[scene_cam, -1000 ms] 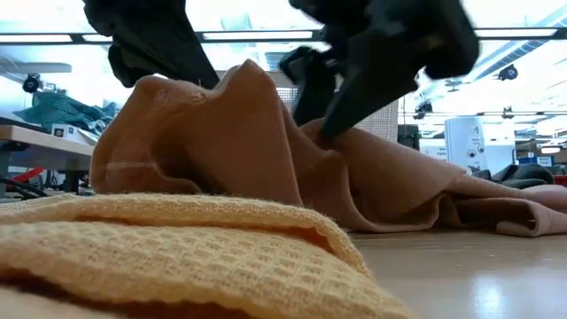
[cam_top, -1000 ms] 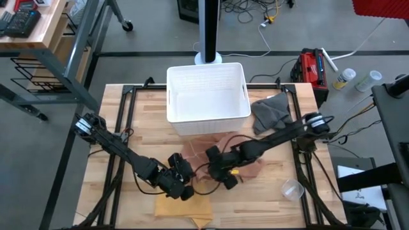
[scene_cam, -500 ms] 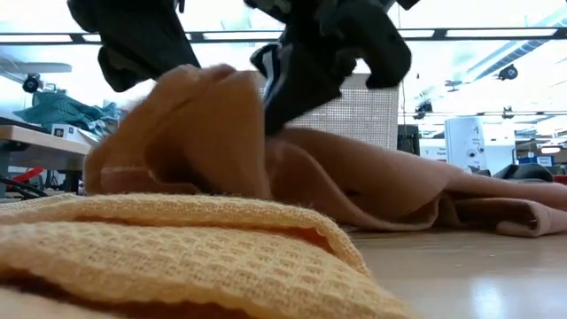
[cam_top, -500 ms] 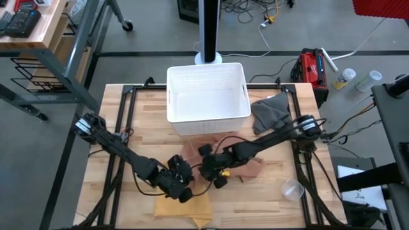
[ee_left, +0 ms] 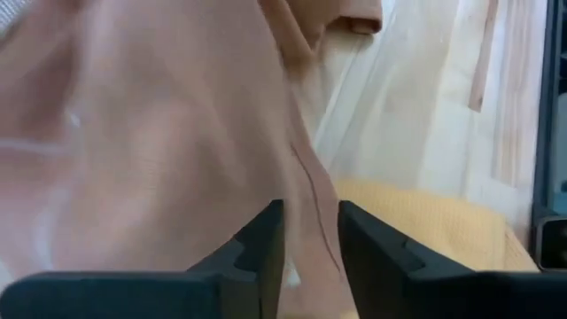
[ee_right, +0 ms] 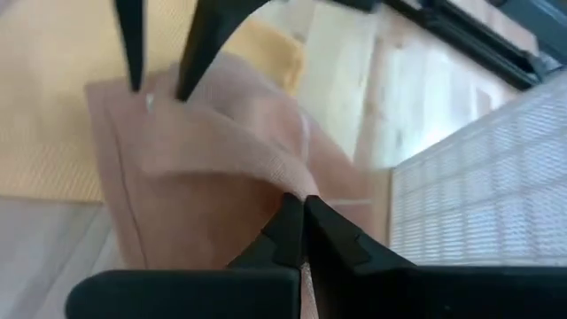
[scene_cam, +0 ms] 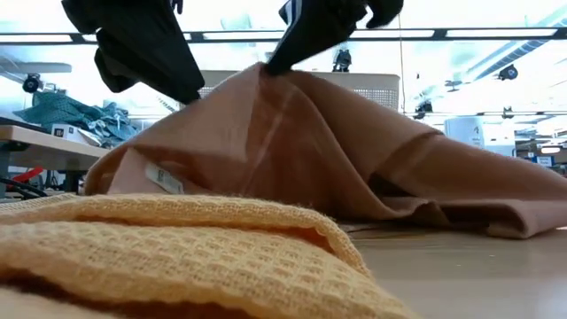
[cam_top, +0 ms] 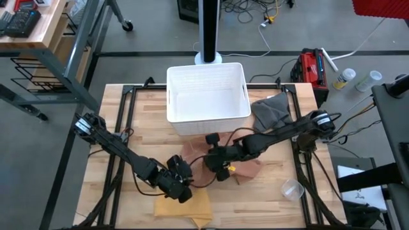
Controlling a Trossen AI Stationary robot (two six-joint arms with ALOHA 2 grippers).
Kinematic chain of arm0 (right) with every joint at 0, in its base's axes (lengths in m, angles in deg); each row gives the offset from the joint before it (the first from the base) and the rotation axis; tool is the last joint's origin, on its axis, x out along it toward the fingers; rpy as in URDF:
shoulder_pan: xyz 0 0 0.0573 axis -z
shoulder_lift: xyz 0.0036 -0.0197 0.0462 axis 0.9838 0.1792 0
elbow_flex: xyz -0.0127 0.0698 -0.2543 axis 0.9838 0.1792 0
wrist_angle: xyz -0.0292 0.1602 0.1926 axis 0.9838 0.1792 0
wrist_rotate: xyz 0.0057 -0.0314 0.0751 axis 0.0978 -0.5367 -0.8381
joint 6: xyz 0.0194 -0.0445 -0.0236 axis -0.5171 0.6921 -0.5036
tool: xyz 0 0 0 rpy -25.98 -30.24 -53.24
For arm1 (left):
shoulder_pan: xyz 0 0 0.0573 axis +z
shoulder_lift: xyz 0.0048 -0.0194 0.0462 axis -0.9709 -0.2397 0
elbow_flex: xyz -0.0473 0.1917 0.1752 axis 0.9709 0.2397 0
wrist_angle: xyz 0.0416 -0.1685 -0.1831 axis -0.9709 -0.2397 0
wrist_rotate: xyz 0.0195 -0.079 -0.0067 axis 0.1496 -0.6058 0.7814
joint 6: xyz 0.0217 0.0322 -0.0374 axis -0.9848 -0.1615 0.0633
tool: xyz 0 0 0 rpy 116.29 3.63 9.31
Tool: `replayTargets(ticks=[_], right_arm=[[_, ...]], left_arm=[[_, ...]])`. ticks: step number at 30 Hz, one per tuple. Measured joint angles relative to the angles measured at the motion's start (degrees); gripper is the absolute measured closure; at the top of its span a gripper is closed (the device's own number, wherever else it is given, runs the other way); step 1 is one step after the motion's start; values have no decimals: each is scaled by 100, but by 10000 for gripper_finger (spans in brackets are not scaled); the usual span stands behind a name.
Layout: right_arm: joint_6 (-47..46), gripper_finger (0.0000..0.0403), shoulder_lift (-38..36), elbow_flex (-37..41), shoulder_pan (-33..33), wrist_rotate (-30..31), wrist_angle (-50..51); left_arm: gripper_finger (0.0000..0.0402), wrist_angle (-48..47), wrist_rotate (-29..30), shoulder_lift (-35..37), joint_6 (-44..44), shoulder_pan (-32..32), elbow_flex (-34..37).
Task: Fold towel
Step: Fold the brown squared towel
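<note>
Pink towel point(cam_top: 239, 167) bunched at the tabletop point(cam_top: 319, 204) centre, at 6 o'clock from the white basket point(cam_top: 208, 99). Right claw point(cam_top: 216, 167) is pinched together on a raised fold; left claw point(cam_top: 181, 182), at its 8 o'clock, is open over the towel. A yellow cloth point(cam_top: 185, 206) lies nearest the front edge.

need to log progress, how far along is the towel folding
Done: a yellow towel lies folded at the table's front edge. In hand: the pink towel, the right gripper shut on a raised edge, the left gripper open and empty just above the towel. Left: it hangs draped and rumpled, no neat fold yet, and a grey cloth waits beside the white basket.
</note>
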Motion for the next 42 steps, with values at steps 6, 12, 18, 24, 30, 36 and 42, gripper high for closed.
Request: replayTargets(ticks=[6, 12, 18, 24, 30, 36, 42], right_arm=[[-312, 402, -139, 0, 177, 5, -20], [-462, 403, -148, 0, 315, 2, -70], [-534, 403, -150, 0, 360, -92, -189], [-669, 403, -152, 0, 360, -348, -299], [-606, 403, -152, 0, 363, -544, -525], [-608, 403, -152, 0, 355, -952, -592], [-540, 403, -183, 2, 365, -910, -397]], left_arm=[[250, 6, -297, -5, 181, -77, 0], [183, -15, 532, -55, 0, -140, 0], [145, -268, 1837, -59, -1052, -149, 2], [141, -580, 2824, -57, -1689, -80, 7], [141, -632, 2864, -57, -1591, 247, 100], [195, -284, 3114, -57, -1701, 372, 120], [381, -291, 3226, -57, -2202, 289, -155]])
